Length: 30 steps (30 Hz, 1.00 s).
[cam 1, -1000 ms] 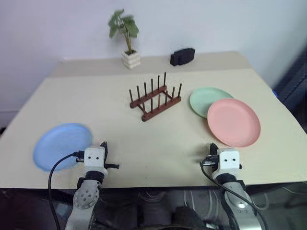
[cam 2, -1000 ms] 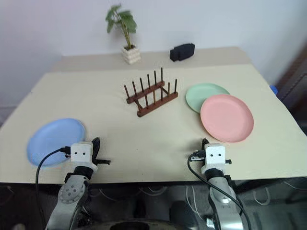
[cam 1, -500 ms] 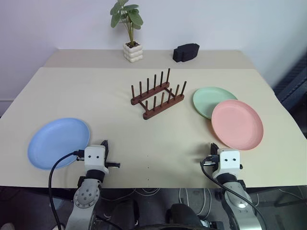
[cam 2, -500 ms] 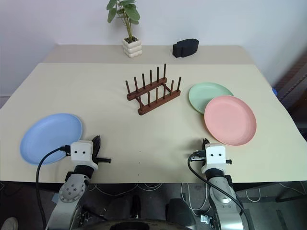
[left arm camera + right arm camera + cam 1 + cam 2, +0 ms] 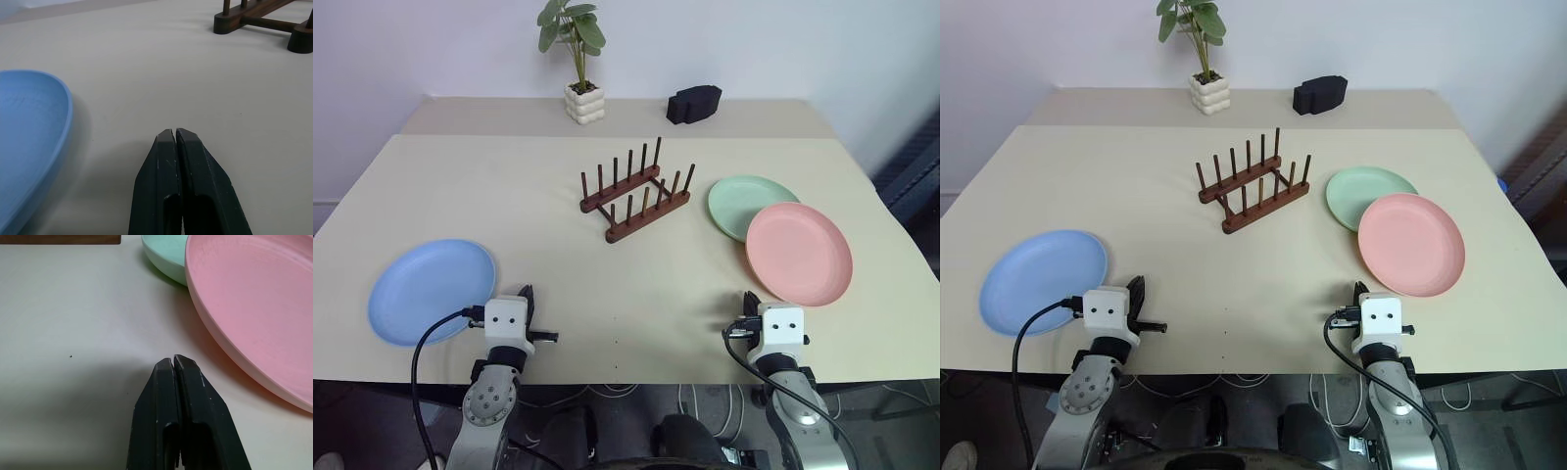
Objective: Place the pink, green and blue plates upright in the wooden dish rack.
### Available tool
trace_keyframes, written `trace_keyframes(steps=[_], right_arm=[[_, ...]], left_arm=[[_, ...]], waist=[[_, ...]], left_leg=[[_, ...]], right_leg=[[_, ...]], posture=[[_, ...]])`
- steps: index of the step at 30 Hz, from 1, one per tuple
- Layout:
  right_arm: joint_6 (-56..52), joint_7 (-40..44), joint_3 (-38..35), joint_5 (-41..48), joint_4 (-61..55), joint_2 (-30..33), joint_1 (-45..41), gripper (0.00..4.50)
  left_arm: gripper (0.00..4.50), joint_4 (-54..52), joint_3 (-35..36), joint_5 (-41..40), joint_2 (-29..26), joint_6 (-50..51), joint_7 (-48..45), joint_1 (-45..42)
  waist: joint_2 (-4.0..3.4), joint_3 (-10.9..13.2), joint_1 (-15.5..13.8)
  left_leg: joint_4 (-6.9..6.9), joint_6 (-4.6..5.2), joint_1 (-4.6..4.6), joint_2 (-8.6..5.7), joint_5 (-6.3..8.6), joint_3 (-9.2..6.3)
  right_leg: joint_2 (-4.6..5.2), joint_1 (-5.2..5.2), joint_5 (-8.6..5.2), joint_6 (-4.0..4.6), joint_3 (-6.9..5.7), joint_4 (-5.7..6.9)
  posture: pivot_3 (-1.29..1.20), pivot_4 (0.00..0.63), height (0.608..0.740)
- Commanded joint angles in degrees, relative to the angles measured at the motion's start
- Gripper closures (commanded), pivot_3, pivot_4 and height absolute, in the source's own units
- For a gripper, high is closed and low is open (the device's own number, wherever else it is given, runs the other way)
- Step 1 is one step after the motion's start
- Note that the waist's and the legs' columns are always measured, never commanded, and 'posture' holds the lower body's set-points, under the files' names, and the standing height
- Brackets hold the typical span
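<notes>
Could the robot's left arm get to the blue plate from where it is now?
Probably yes. The blue plate lies flat on the table just beside the left gripper, with nothing between them. The gripper's fingers are shut, though, so they would need to open before taking the plate's rim.

Plain test room: bare table [image 5: 558, 264], white wall [image 5: 783, 44].

green plate [image 5: 744, 203]: near edge hidden under pink plate [image 5: 799, 253] | black object [image 5: 693, 103]: too small to identify
</notes>
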<state>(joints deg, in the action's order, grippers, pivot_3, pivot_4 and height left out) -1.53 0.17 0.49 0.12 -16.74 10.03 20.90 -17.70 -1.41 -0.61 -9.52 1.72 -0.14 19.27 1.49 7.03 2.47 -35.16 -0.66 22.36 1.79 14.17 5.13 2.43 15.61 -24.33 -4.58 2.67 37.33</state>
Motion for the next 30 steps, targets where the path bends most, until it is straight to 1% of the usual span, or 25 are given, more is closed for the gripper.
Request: trace_keyframes(steps=[1,11,20,24,30], right_arm=[[-0.19,0.18,-0.1,0.17,0.1,0.11,-0.27,4.5],[-0.21,0.21,-0.19,0.19,-0.2,0.21,-0.65,4.5],[-0.22,0.25,-0.31,0.22,-0.51,0.31,-0.8,4.5],[-0.24,0.26,-0.36,0.23,-0.66,0.34,-0.87,4.5],[-1.09,0.68,-0.41,0.31,0.28,0.74,-3.48,4.5]], left_arm=[[4.45,0.18,0.1,-0.11,-0.17,0.36,-0.16,-0.4],[4.45,-0.2,0.21,-0.12,-0.53,0.44,-0.18,-0.8],[4.45,-0.33,0.27,-0.13,-0.7,0.45,-0.21,-1.16],[4.45,-0.47,0.35,-0.14,-0.75,0.48,-0.22,-1.37],[4.45,1.24,0.59,-0.2,-1.98,1.8,-0.7,-5.29]], waist=[[-0.01,0.04,0.0],[-0.02,0.51,-0.03],[-0.03,0.53,-0.04],[-0.02,0.55,-0.06],[0.03,0.86,-0.09]], left_leg=[[0.0,0.0,0.0,0.0,0.0,0.0],[0.04,0.0,0.17,0.0,0.0,0.0],[0.01,0.03,0.67,0.0,-0.02,0.0],[-0.01,0.11,0.92,-0.01,-0.11,0.0],[-0.03,0.11,0.98,-0.03,-0.18,-0.01]], right_leg=[[0.0,0.04,0.0,0.0,0.0,-0.01],[0.03,0.27,0.01,0.02,-0.01,-0.05],[0.02,0.69,0.03,-0.02,-0.07,-0.03],[0.02,0.72,0.06,-0.08,-0.1,-0.01],[0.01,0.77,0.11,-0.12,-0.14,0.03]], posture=[[0.0,0.15,0.74],[0.0,0.15,0.74],[0.0,0.15,0.74],[0.0,0.15,0.74],[0.0,0.15,0.74]])
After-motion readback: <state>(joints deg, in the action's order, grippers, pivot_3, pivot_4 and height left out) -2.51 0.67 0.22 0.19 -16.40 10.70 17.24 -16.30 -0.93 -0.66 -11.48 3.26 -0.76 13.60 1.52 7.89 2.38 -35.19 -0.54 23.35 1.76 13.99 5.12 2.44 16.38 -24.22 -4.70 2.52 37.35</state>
